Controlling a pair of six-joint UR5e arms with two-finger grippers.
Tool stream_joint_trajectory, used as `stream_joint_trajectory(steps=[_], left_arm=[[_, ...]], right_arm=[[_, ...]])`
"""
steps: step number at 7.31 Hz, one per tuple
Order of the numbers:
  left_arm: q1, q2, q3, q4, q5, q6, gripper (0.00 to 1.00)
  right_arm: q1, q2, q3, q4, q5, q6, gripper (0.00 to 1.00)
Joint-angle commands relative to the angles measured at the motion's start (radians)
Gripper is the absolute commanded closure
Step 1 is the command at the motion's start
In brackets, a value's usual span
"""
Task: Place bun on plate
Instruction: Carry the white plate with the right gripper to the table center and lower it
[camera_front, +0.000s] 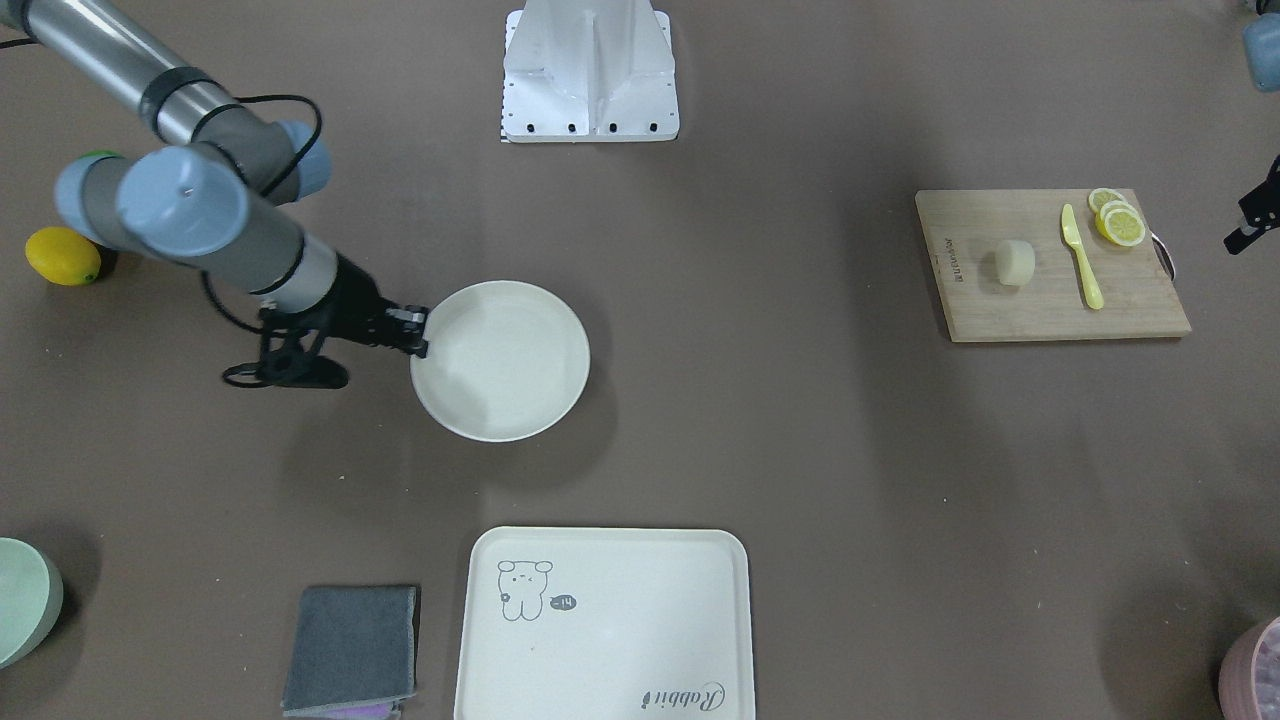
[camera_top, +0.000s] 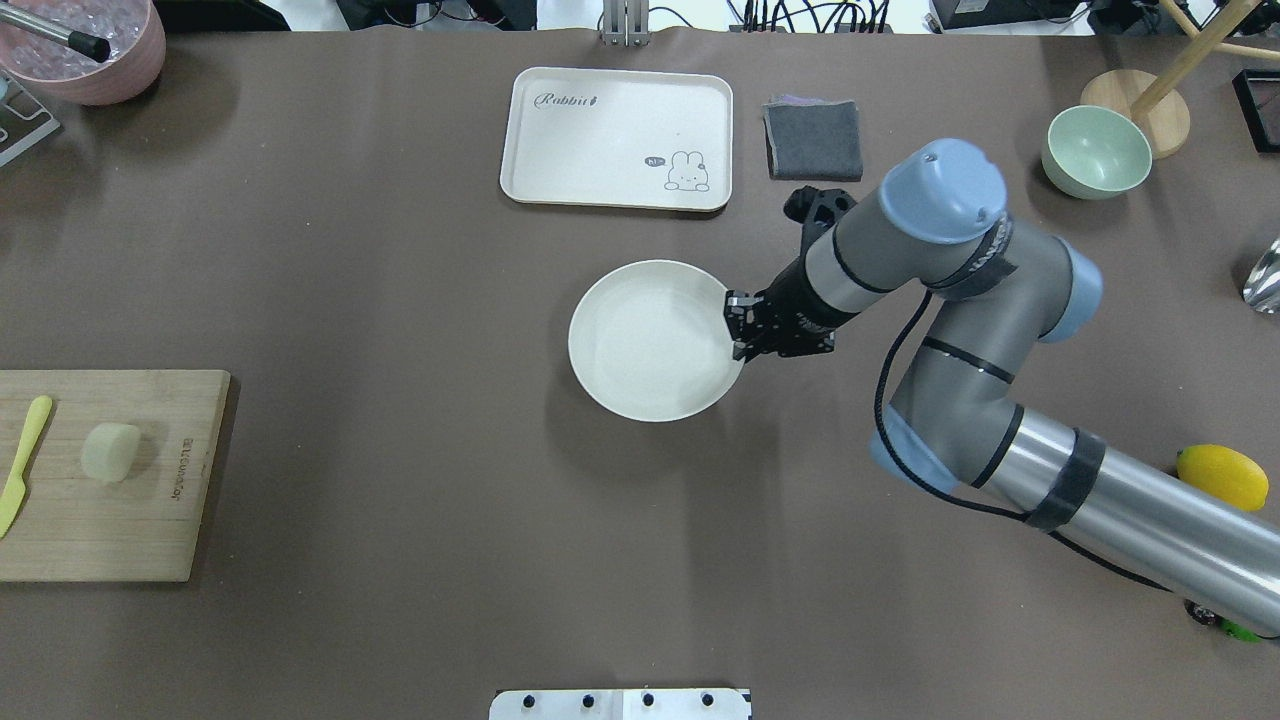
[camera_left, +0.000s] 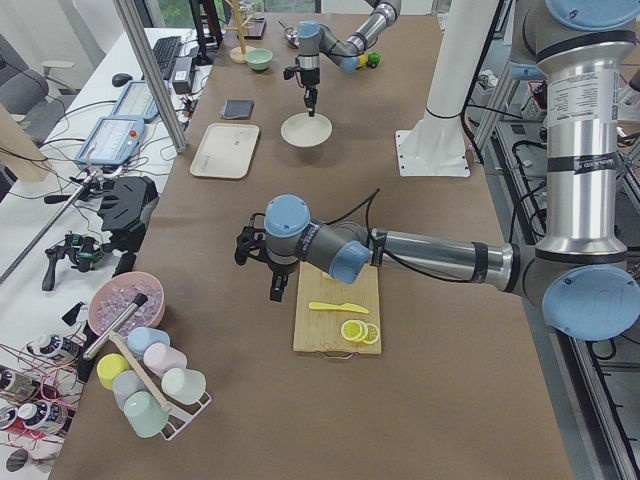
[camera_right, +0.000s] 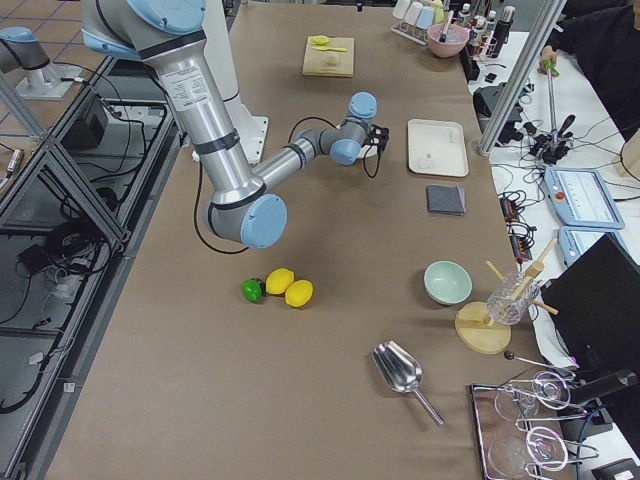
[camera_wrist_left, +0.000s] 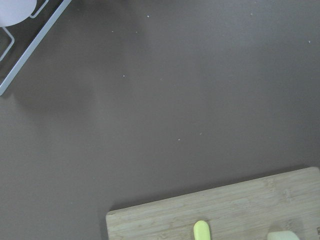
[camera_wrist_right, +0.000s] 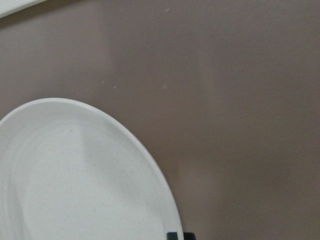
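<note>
**A:** Front-facing view first. Where is the right gripper (camera_front: 418, 331)?
**B:** At the plate (camera_front: 500, 365), touching its rim. The bun (camera_front: 1015, 263) lies well apart from the plate, toward the robot's left. It sits on a wooden cutting board (camera_front: 1000, 315) with a yellow knife (camera_front: 1082, 258) and lemon slices (camera_front: 1118, 221).

**A:** And overhead?
**B:** The right gripper meets the plate's rim on the side toward the robot's right. A cream tray (camera_top: 600, 140) lies near the plate, on the side away from the robot.

**A:** The left side view?
**B:** Far off, the right gripper points down at the plate's rim. The left gripper (camera_left: 277, 288) hangs well apart from the plate, and its jaws stand open, though I cannot tell how far.

**A:** The right side?
**B:** The right gripper hides the plate.

**A:** The left wrist camera?
**B:** Bare table (camera_wrist_left: 150, 100), a corner of the cutting board, the knife's end and a sliver of bun.

**A:** The right wrist camera?
**B:** Two dark fingertips (camera_wrist_right: 173, 235) sit close together at the plate's rim, one inside and one outside, pinching it.
</note>
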Motion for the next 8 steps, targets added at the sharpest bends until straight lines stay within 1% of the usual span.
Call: stream_joint_trajectory(steps=[1,2,3,4,5,6,7,8], left_arm=[[0.124,-0.032,-0.026,-0.004,0.062,-0.214,0.03],[0.151,-0.01,-0.032,-0.054,0.07,-0.282,0.03],[0.207,0.04,-0.032,-0.16,0.082,-0.412,0.02],[0.275,0.083,-0.03,-0.252,0.131,-0.521,0.02],[0.362,0.096,-0.029,-0.297,0.191,-0.601,0.03],[0.416,0.106,-0.029,-0.328,0.228,-0.655,0.03],[0.461,0.107,-0.03,-0.334,0.265,-0.693,0.03],[0.519,0.11,-0.017,-0.343,0.32,-0.694,0.04]], right_arm=[[-0.088,0.037,0.0,0.001,-0.063,0.03,1.0],[-0.1,0.042,0.0,-0.001,-0.07,0.03,1.0],[-0.103,0.04,0.0,-0.001,-0.07,0.03,1.0],[-0.106,0.04,-0.002,-0.001,-0.07,0.03,0.78],[-0.106,0.04,-0.002,-0.001,-0.07,0.03,0.5],[-0.106,0.036,0.001,-0.001,-0.074,0.033,0.01],[-0.106,0.03,0.003,-0.001,-0.077,0.033,0.0],[-0.1,0.028,0.007,-0.001,-0.079,0.034,0.0]])
